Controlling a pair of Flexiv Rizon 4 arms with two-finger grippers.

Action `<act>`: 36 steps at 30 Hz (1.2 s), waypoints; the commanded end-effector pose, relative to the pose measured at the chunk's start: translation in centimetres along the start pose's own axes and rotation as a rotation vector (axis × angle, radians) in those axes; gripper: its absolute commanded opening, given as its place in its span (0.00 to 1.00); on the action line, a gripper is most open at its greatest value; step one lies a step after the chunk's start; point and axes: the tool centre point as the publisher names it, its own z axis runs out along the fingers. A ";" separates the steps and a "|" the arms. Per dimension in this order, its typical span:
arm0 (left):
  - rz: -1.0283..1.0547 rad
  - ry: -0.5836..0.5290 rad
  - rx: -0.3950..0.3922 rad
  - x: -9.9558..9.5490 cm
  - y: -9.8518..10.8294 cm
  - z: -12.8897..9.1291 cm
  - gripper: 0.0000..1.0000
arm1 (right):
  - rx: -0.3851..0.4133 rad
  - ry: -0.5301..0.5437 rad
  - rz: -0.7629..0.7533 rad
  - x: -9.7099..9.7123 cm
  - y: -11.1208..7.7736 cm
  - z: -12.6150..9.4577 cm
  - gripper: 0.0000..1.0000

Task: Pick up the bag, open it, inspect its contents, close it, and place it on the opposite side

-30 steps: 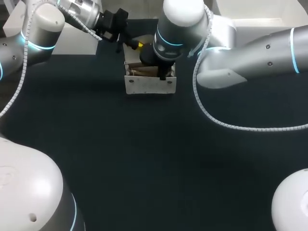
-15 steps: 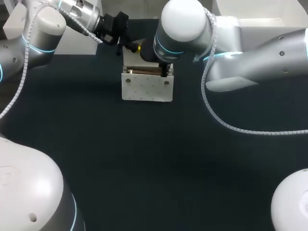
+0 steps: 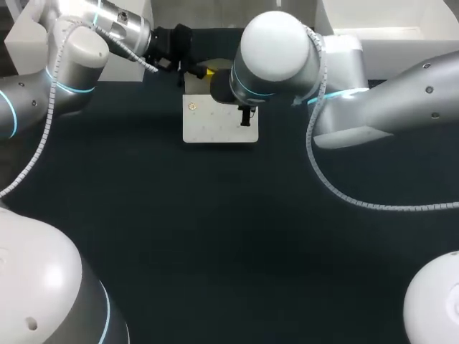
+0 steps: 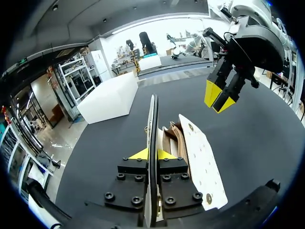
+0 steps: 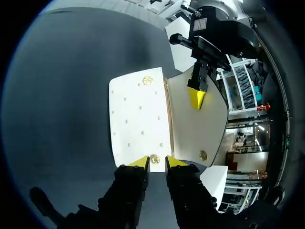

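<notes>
Bag (image 3: 219, 125) looks light, its panels stiff. Left tool (image 4: 152, 153) pinches the flap (image 4: 153, 119) edge, probably the best hold; right tool (image 5: 156, 162) hangs slightly spread, empty, above it.

Left hand (image 4: 152, 154) pinched onto the bag flap (image 4: 153, 119), right hand (image 5: 155, 162) just ahead, fingers narrowly apart

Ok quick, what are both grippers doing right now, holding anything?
Left gripper: closed, holding the flap of the bag.
Right gripper: open, holding nothing, just above the bag.
</notes>
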 end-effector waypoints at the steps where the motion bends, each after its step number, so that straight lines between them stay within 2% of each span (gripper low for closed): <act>1: 0.034 -0.053 0.002 0.9 0.6 0.8 0.00 | -0.010 -0.004 0.003 1.5 -0.3 0.6 0.22; 2: 0.043 -0.065 -0.005 1.0 0.9 0.9 0.00 | -0.013 0.001 0.005 1.9 -0.3 0.9 0.18; 4: 0.048 -0.070 0.007 1.1 1.4 1.2 0.00 | -0.005 0.017 0.002 2.8 -0.2 1.4 0.00; 12: 0.106 -0.092 0.026 1.1 3.0 2.1 0.00 | -0.007 0.108 0.031 5.2 -0.2 3.2 0.00; 27: 0.115 -0.070 0.037 0.9 3.0 2.4 0.00 | -0.003 0.095 0.023 5.3 0.1 3.1 0.00; 31: 0.154 -0.114 0.001 -0.4 3.8 3.3 0.00 | 0.006 0.083 0.018 6.9 0.6 3.3 0.00; 36: 0.177 -0.137 -0.009 -2.4 4.9 3.9 0.00 | -0.015 0.077 0.040 8.5 0.3 3.7 0.00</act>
